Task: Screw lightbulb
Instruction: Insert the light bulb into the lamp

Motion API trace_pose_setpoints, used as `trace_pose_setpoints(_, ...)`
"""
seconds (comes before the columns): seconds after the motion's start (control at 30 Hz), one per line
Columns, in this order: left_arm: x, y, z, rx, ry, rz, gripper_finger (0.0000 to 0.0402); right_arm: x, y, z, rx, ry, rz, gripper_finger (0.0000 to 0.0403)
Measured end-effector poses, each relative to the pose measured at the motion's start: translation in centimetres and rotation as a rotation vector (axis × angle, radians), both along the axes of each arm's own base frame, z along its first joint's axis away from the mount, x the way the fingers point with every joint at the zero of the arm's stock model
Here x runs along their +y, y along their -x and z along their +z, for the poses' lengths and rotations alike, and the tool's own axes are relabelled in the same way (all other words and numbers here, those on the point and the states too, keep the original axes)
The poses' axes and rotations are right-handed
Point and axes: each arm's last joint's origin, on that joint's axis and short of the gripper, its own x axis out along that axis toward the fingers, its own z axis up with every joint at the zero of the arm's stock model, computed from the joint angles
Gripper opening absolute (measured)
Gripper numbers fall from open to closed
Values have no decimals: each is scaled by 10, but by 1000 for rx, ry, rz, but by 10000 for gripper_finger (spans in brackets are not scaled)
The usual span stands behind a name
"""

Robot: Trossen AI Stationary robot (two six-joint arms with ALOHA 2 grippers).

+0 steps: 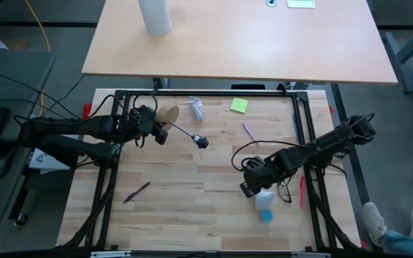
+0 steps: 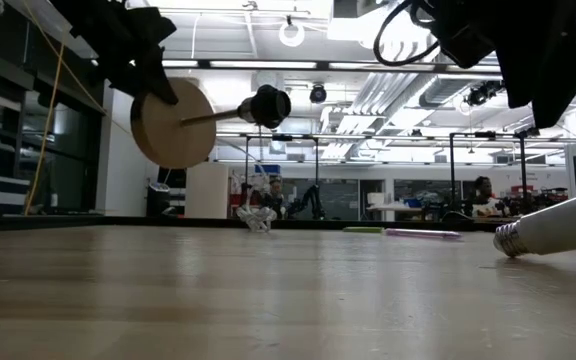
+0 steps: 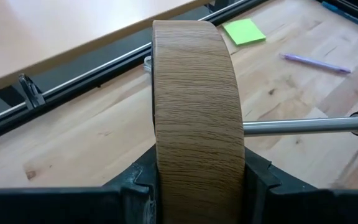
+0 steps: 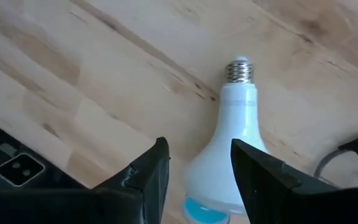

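Note:
The white lightbulb (image 4: 232, 134) lies on its side on the wooden table, its screw base (image 4: 240, 70) pointing away from its globe; it also shows in the high view (image 1: 264, 203) and the low view (image 2: 558, 228). My right gripper (image 4: 197, 177) is open and hangs above the bulb's globe without touching it; in the high view it is at the table's right (image 1: 254, 179). My left gripper (image 1: 153, 123) is shut on a round wooden disc (image 2: 173, 123) with a metal rod (image 3: 297, 126) ending in a black socket (image 2: 268, 105). My left gripper pinches the wooden disc across its thickness, one finger on each flat face, at the rim (image 3: 197, 155). The fingers (image 3: 135, 183) slant down from the table's left. The disc is lifted clear of the table, on edge, with the rod and socket sticking out level toward the table's right.
A green sticky note (image 1: 239, 105), a crumpled clear wrapper (image 1: 196, 109) and a purple pen (image 1: 249, 131) lie toward the far edge. A dark pen (image 1: 137, 191) lies near left, a red pen (image 1: 302, 192) at the right. A tall white cylinder (image 1: 155, 16) stands on the far desk.

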Motion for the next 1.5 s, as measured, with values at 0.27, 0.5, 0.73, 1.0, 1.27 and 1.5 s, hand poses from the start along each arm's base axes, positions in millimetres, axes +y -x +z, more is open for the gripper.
trace_pose_setpoints(0.27,1,0,0,-12,3,27,114,-4,-4,-19,138,-16,119,165)
trace_pose_setpoints(0.5,2,1,-2,-14,27,55,114,-3,-18,-41,179,-48,167,165)
trace_pose_setpoints(0.73,2,2,-3,0,34,49,114,-1,-23,-58,245,-31,162,165)
trace_pose_setpoints(1.0,2,3,-4,5,40,60,114,1,-29,-82,329,-12,194,165)
trace_pose_setpoints(1.27,1,6,-6,-4,74,110,114,2,-31,-98,363,2,285,165)
trace_pose_setpoints(1.5,2,8,-7,-40,115,183,114,-1,-32,-102,357,62,344,155)
